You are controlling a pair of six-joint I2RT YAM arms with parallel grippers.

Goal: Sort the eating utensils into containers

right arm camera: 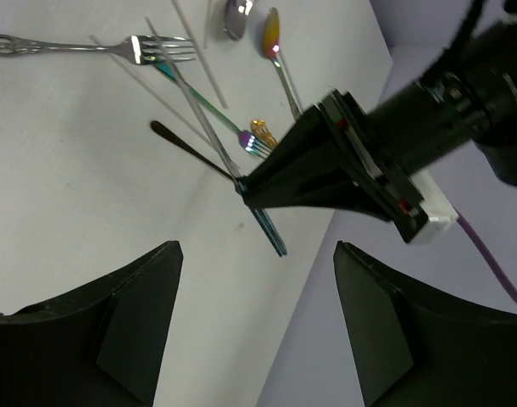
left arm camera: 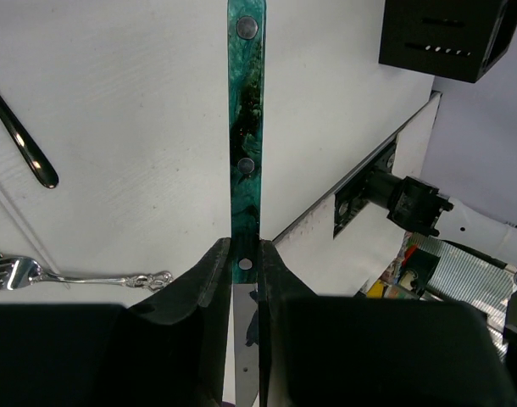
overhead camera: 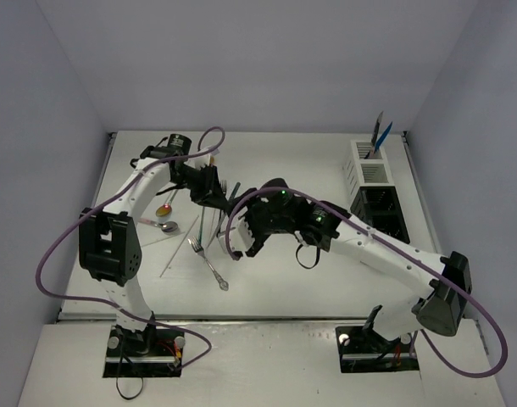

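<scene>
My left gripper [left arm camera: 244, 264] is shut on a teal-handled fork [left arm camera: 246, 127], held well above the table. It also shows in the top view [overhead camera: 212, 193]. My right gripper [right arm camera: 258, 339] is open and empty, facing the left gripper [right arm camera: 343, 161] and the teal handle [right arm camera: 269, 231]; it is at mid-table in the top view [overhead camera: 257, 239]. On the table lie a silver fork [overhead camera: 209, 263], a gold spoon [overhead camera: 163, 209], a silver spoon [overhead camera: 168, 226], a dark fork [right arm camera: 191, 153] and thin pale sticks [overhead camera: 178, 246]. A blue knife [overhead camera: 382, 136] stands in the white container [overhead camera: 367, 172]. The black container [overhead camera: 379, 212] stands in front of it.
The purple cables [overhead camera: 72, 237] loop beside both arms. The table's raised side rims [overhead camera: 419, 195] and the near edge bound the work area. The two grippers are close together at mid-table, left of the containers.
</scene>
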